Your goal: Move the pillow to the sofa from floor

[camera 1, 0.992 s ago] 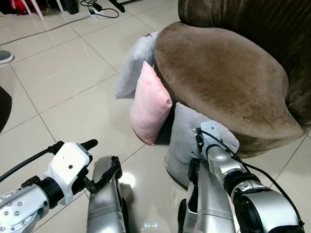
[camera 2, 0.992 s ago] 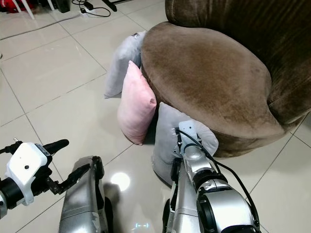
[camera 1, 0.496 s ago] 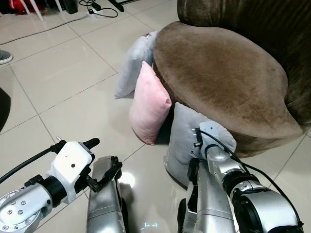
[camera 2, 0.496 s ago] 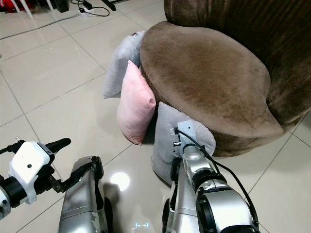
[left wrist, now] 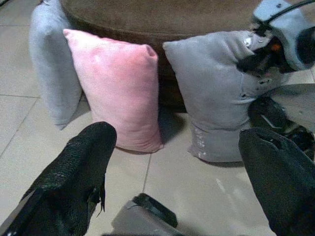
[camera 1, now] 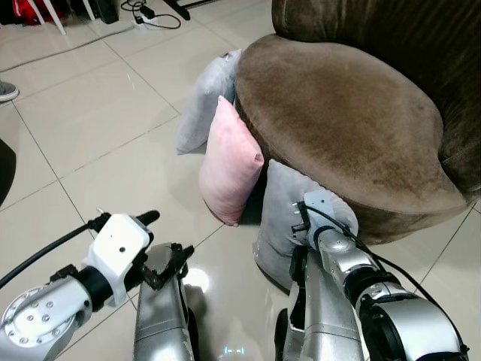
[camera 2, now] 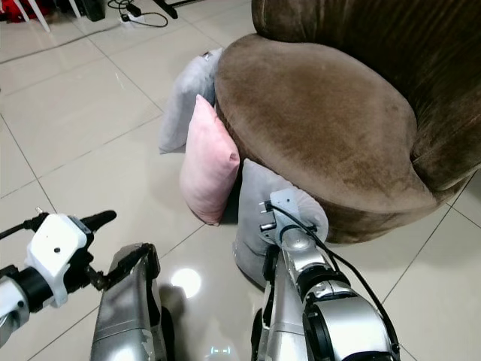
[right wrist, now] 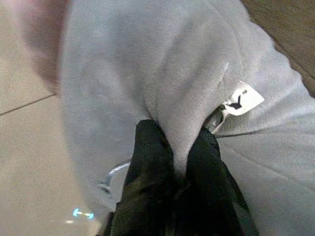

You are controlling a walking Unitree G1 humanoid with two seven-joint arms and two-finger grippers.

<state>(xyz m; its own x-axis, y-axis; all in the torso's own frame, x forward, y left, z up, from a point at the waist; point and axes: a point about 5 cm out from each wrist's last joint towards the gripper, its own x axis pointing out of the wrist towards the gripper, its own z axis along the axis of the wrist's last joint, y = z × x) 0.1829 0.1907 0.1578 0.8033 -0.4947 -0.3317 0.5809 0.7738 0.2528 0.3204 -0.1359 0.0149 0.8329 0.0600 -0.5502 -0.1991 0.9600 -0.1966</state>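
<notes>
brown and soft, the round sofa (camera 1: 338,120) sits on the shiny tile floor (camera 1: 90,120) in the left eye view. three pillows lean on its front edge, all down on the floor. the far grey pillow (camera 1: 207,98) is at the back, the pink pillow (camera 1: 229,162) is in the middle, and the near grey pillow (camera 1: 289,218) is closest to the robot. the right gripper (camera 1: 301,226) is pressed into the near grey pillow, up near its top. the left gripper (camera 1: 161,244) hangs low over the tiles, well apart from the pillows. some black cables (camera 1: 154,11) lie on the floor far away.

the right eye view shows the same things. the pink pillow (camera 2: 207,165) touches the sofa (camera 2: 316,113) and stands just beside the near grey pillow (camera 2: 255,214).

in the left wrist view, two black fingers (left wrist: 74,172) are spread wide with nothing between them. past them stand the far grey pillow (left wrist: 49,59), the pink pillow (left wrist: 118,88) and the near grey pillow (left wrist: 216,93). the right gripper (left wrist: 253,61) is at the top corner of the near grey pillow.

in the right wrist view, the two black fingers (right wrist: 152,152) are squeezed together on a fold of the near grey pillow (right wrist: 147,73), pinching the cloth. a little white tag (right wrist: 241,101) sticks out of the pillow just beside the fingers.
</notes>
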